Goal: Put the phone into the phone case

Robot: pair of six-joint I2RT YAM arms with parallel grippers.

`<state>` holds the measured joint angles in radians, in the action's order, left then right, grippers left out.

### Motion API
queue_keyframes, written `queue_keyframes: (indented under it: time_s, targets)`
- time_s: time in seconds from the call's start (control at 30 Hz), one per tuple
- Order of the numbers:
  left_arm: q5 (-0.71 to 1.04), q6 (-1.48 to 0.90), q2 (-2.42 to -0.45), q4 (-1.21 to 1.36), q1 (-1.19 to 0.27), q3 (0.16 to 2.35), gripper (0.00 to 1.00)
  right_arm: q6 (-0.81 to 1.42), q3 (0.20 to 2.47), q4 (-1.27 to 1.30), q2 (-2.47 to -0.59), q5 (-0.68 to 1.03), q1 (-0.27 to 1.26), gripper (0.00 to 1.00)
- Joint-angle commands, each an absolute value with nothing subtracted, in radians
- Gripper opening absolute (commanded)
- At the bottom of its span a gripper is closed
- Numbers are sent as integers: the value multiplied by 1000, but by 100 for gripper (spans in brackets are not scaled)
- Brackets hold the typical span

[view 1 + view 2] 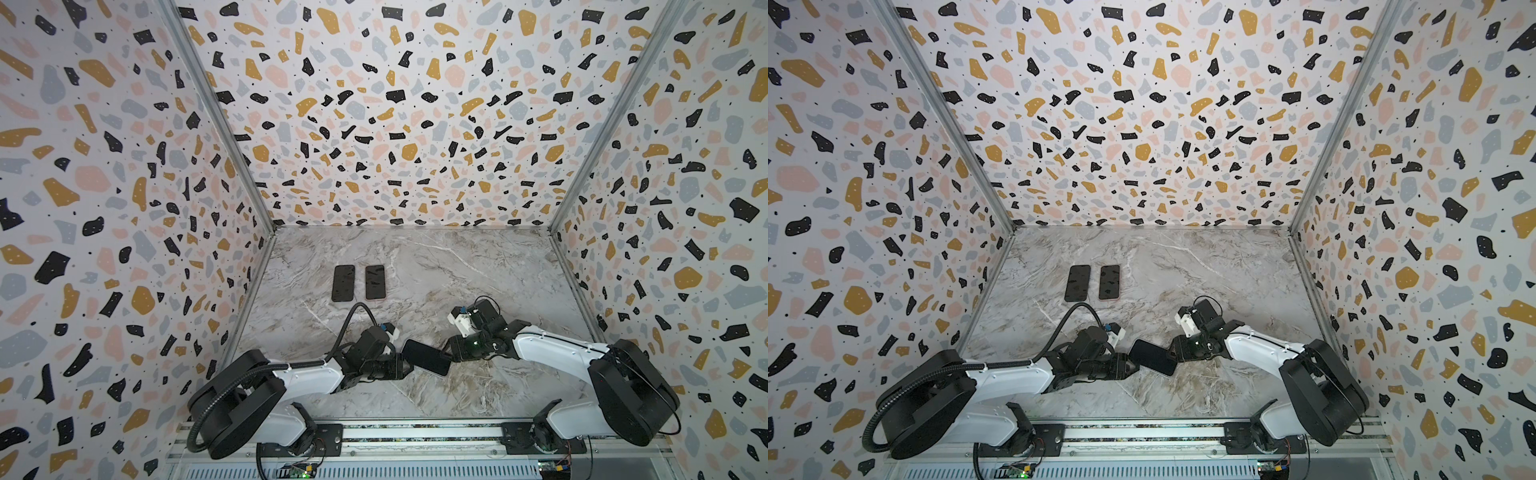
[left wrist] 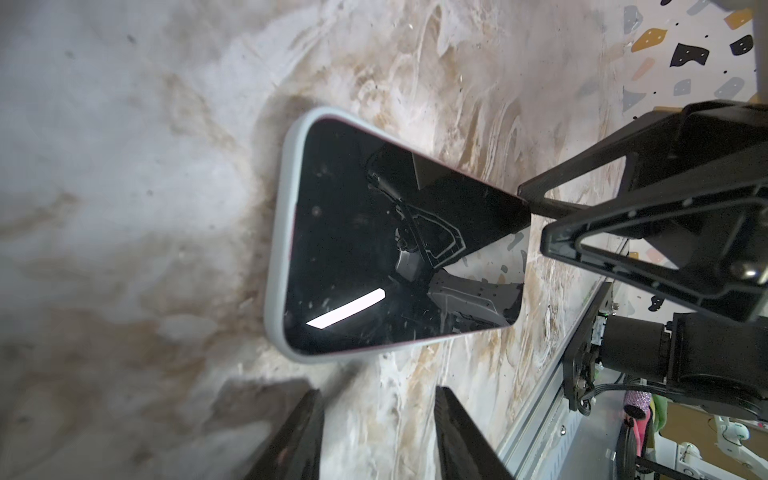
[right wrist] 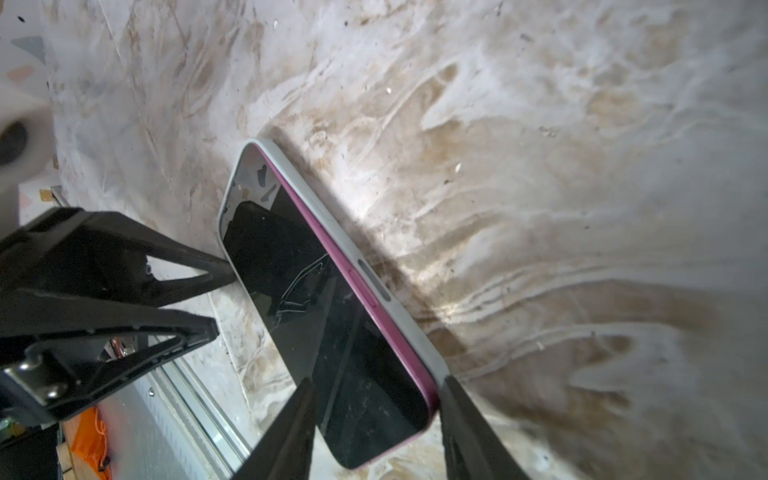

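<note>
The phone (image 1: pixel 426 357) (image 1: pixel 1152 357) lies near the table's front middle, with a dark screen (image 2: pixel 395 249) and a magenta rim (image 3: pixel 353 282). It sits in the pale grey phone case (image 2: pixel 276 249) (image 3: pixel 374 266), and one long magenta side stands proud of the case wall. My right gripper (image 3: pixel 376 380) (image 1: pixel 449 355) stands open around the phone's near corner, one finger over the screen and the other against the case. My left gripper (image 2: pixel 378 390) (image 1: pixel 401 365) stands open just short of the opposite end, with nothing between its fingers.
Two more dark phones (image 1: pixel 343 282) (image 1: pixel 375 282) lie side by side at the back left of the marble table (image 1: pixel 478 270). Patterned walls close in three sides. A metal rail (image 1: pixel 415 434) carrying both arm bases runs along the front edge.
</note>
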<state>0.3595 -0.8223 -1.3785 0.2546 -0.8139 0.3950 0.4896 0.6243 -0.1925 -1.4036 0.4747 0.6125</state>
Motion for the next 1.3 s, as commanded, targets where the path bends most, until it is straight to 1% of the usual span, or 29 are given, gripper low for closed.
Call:
queue_keyframes:
  time_s: [0.0, 0.23, 0.47, 0.8, 0.93, 1.03, 1.13, 1.27]
  targets:
    - [362, -790, -1416, 267, -816, 431, 44, 469, 612, -185, -1404, 508, 613, 44]
    - [362, -738, -1485, 207, -808, 502, 40, 471, 585, -179, -1397, 555, 628, 36]
    - [375, -704, -1542, 192, -784, 559, 37, 493, 568, -172, -1375, 560, 660, 35]
    - [397, -686, -1588, 189, -767, 600, 37, 527, 572, -145, -1367, 509, 781, 34]
    - [397, -696, -1568, 202, -766, 569, 37, 495, 591, -177, -1360, 415, 823, 36]
    - [398, -706, -1559, 217, -767, 544, 37, 457, 604, -201, -1338, 298, 875, 42]
    - [399, -713, -1554, 230, -766, 530, 37, 435, 610, -209, -1330, 240, 906, 50]
    - [401, -718, -1553, 239, -766, 525, 37, 410, 624, -217, -1349, 194, 935, 54]
